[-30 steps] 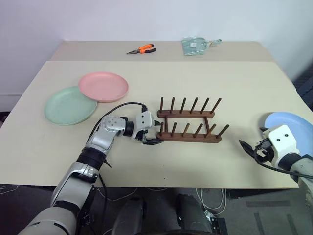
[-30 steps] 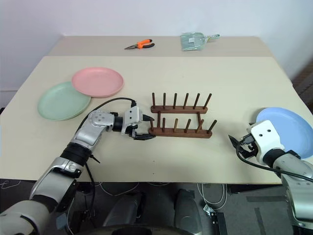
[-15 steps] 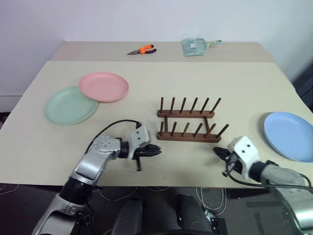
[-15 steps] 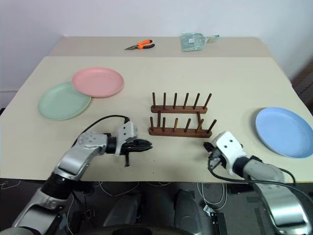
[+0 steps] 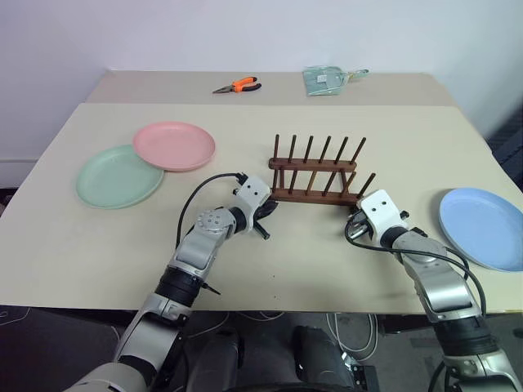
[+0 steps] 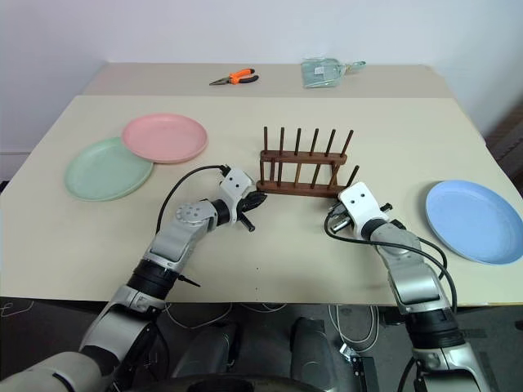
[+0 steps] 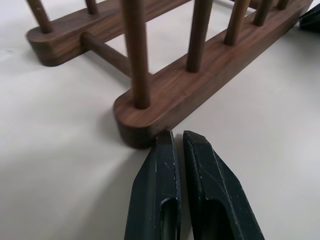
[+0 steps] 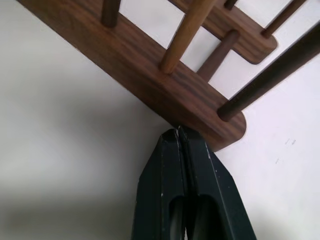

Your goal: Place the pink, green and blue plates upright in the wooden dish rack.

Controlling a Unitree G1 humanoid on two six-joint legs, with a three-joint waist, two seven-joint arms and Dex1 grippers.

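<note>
On the beige desk [image 5: 343, 269], the blue plate [image 5: 484, 227] lies flat at the right edge; the green plate [image 5: 117, 175] and pink plate [image 5: 174, 144] overlap at the left. The wooden dish rack [image 5: 315, 173] stands mid-desk without plates. Left gripper [image 7: 178, 141] and right gripper [image 8: 178, 133], both closed on nothing, press its near rail's ends. Orange pliers [image 5: 237, 83] and a clear packet [image 5: 325, 77] lie far back.

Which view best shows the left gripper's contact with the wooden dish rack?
The left wrist view: the shut left gripper has its tips right at the end of the wooden dish rack near rail. The head views show that gripper at the rack's left end, the contact too small to judge.
</note>
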